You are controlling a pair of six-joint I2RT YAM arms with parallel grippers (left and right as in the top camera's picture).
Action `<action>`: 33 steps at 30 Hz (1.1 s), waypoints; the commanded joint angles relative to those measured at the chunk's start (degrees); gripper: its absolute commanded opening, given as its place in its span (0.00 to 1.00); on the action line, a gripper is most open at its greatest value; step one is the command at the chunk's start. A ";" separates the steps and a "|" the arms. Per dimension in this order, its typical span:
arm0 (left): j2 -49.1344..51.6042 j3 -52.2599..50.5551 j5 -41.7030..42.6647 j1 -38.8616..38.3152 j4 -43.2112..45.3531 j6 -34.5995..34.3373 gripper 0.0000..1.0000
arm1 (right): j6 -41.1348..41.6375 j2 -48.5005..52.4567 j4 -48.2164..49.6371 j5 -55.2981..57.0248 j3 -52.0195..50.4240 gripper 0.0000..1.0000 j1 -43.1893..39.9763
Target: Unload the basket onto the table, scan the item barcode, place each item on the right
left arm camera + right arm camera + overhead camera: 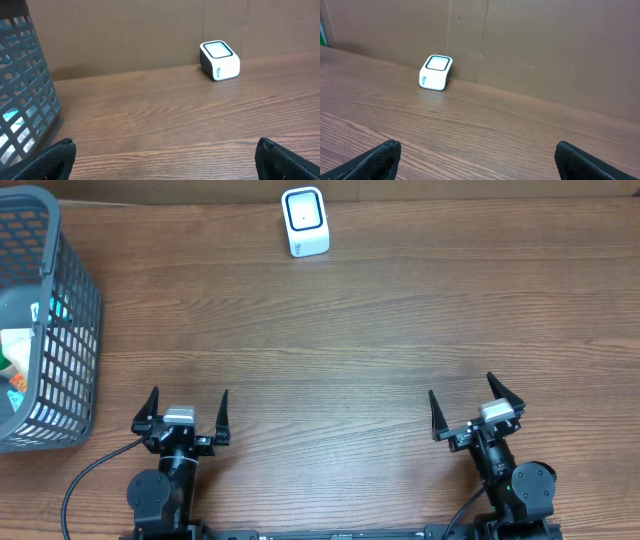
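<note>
Grey mesh basket point(25, 85) at left edge, cut off by the frame. White scanner point(220, 61) stands far right on the wooden tabletop point(160, 115), just beside the cardboard wall point(125, 35). Left pincer point(167, 165) is spread wide, black fingertips point(50, 162) in the bottom corners.

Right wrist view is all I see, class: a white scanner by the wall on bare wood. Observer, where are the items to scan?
Observer: In a grey basket at the left edge of the table, outside your view.
Operator: Is anything in it?
Observer: Yes, packaged items lie inside; I cannot read what they are.
Operator: Which arm is nearer?
Observer: The left gripper, fingers open and empty, sits nearer the basket than the right gripper.
</note>
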 commanded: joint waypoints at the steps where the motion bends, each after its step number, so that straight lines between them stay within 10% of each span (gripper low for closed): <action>1: -0.57 -0.35 0.22 -0.11 0.87 -1.86 1.00 | 0.37 -0.57 0.31 0.31 -0.59 1.00 -0.15; 20: 2.32 7.23 3.82 -0.11 -2.23 -5.73 1.00 | 0.37 -0.57 0.31 0.31 -0.59 1.00 -0.15; 33: 29.03 31.67 15.41 -0.11 -9.18 -5.66 1.00 | 0.37 -0.57 0.31 0.31 -0.59 1.00 -0.15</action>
